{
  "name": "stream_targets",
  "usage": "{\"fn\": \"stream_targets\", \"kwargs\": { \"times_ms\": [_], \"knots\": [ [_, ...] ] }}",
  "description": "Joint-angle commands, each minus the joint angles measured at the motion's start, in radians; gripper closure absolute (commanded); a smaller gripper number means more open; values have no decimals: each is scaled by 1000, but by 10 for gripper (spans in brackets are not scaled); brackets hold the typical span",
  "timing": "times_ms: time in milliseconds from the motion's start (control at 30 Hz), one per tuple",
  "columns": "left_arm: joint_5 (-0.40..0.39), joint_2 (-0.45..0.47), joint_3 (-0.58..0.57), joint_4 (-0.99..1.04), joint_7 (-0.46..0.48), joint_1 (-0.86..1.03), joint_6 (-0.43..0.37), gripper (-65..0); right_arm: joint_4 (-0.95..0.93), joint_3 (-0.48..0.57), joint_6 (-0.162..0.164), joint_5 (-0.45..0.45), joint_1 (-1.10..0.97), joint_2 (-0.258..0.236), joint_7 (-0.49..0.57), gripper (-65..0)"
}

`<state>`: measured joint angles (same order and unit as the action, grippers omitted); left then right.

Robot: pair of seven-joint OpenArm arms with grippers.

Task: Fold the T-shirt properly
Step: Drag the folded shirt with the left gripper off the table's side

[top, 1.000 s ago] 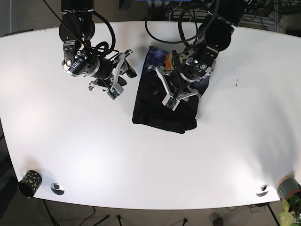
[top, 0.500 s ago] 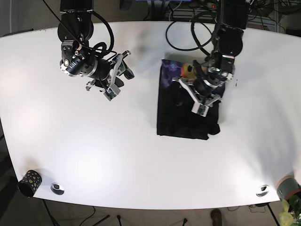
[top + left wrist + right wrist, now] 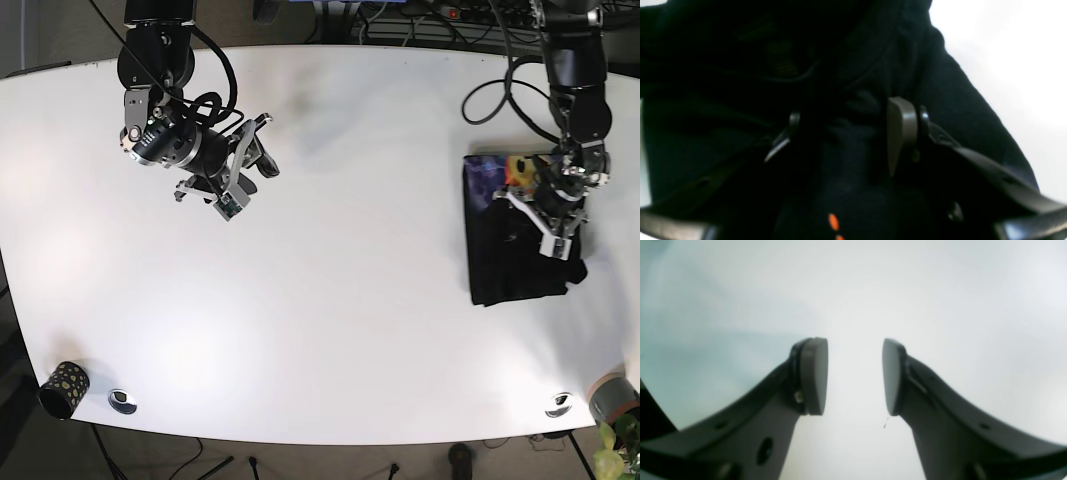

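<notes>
The black T-shirt lies folded in a compact rectangle near the table's right edge, with a coloured print showing at its far end. My left gripper rests on top of it. In the left wrist view the left gripper has a bunched fold of the T-shirt between its fingers. My right gripper is open and empty over the bare white table at the far left. The right wrist view shows the right gripper with its pads apart and only table below.
The white table goes on to the right of the shirt, past the picture's edge. A patterned cup and a round metal fitting sit at the near left corner. Another fitting and a grey pot are at the near right. Cables hang behind the far edge.
My left gripper has moved the shirt from the table's middle to near the right edge. The right arm has drifted slightly left and stays open.
</notes>
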<state>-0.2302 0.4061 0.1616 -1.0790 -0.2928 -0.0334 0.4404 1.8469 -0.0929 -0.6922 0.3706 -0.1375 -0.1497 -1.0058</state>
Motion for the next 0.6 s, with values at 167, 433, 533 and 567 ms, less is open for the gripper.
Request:
{"fn": "stream_targets", "kwargs": {
  "times_ms": [167,433,533,567],
  "knots": [
    [130,198,72,165,-67,39,54,-293,56,-1,-4,20,-4,-6,21,-246],
    [130,330,129,277,11,36,128,-293,56,-3,-4,20,-6,-6,21,-246],
    [130,363,129,299,43,34,131,-293,56,-3,-4,24,-6,-6,21,-246],
    [130,370,129,299,43,34,131,-293,56,-1,-4,24,-7,-6,21,-246]
  ]
}}
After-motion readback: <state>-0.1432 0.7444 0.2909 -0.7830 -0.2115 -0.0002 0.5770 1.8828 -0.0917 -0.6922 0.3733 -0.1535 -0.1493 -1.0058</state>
